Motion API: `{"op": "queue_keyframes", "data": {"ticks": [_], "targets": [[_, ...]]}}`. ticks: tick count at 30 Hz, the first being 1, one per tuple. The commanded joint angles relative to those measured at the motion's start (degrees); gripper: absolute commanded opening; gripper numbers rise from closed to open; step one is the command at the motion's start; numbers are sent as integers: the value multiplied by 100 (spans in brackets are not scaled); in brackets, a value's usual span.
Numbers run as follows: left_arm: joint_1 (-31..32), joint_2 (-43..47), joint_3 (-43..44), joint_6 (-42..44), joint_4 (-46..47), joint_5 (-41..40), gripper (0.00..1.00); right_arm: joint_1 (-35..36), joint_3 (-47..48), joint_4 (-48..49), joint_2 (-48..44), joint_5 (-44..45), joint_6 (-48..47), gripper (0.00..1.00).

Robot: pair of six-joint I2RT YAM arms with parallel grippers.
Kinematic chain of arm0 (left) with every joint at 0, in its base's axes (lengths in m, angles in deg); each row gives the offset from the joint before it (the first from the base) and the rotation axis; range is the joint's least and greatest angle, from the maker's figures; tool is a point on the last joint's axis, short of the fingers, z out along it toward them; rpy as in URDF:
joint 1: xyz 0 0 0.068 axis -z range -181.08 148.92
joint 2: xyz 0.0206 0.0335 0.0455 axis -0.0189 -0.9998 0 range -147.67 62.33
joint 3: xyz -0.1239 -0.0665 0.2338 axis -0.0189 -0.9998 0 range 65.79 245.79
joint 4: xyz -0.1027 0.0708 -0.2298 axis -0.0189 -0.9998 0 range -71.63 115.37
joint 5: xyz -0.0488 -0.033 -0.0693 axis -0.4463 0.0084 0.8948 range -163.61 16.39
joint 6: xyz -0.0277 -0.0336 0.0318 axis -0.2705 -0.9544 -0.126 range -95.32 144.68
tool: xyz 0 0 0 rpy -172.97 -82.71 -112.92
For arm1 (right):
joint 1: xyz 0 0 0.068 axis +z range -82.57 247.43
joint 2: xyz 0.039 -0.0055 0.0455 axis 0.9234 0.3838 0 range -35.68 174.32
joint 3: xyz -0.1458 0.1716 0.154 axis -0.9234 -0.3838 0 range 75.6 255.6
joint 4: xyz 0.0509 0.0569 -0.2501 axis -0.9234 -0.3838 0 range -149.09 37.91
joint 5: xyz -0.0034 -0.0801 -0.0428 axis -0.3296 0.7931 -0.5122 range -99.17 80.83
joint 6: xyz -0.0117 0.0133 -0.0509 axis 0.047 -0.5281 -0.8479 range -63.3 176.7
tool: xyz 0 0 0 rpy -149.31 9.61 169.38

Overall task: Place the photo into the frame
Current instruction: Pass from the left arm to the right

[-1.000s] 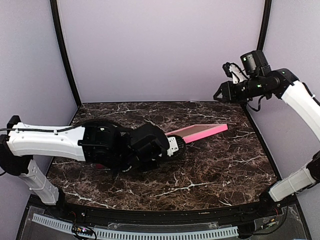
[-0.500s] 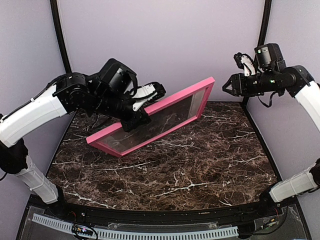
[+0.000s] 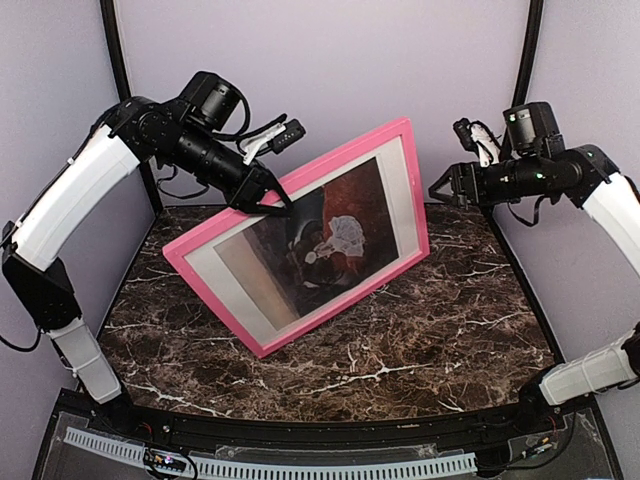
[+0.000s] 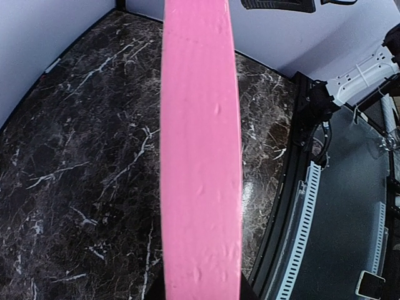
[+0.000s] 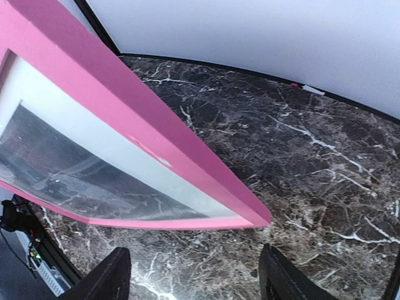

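The pink frame point(image 3: 410, 190) is held up on edge, tilted, its front facing the top camera. Behind its glass sit a white mat point(image 3: 400, 195) and the photo point(image 3: 345, 205), dark reddish with a white figure. My left gripper point(image 3: 265, 200) is shut on the frame's upper rail; in the left wrist view that rail point(image 4: 200, 156) runs straight up from the jaws point(image 4: 200, 294). My right gripper point(image 3: 437, 190) hangs open just right of the frame's right rail, apart from it. In the right wrist view the frame's corner point(image 5: 259, 219) lies above the open fingers point(image 5: 109, 275).
The dark marble table point(image 3: 450, 320) lies under the frame. The frame's lowest corner point(image 3: 262, 350) is at or near the table top; I cannot tell if it touches. Lilac walls point(image 3: 330, 80) close off the back and sides.
The left arm has lifted the frame higher and turned its front toward the top camera, so the photo and mat now show. The right gripper's jaws have opened wider.
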Motion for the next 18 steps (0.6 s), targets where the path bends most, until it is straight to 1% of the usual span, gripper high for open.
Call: {"op": "queue_keyframes", "data": {"ticks": [1,6,13,15,18], "targets": [[-138,27,549,309,49,1087,0,-22,-238,666,-165,-842,-329,76],[-213,-195,597,416,-83,1298,0,-22,-433,1055,-331,-961,-521,81],[-218,-317,535,515,-201,1649,0,-22,-330,1586,-295,-1445,-1116,87],[-219,-296,485,517,-200,1705,0,-22,-242,1601,-204,-1543,-1434,90],[-218,-248,368,518,-170,1796,0,-22,21,1398,69,-1705,-1878,93]]}}
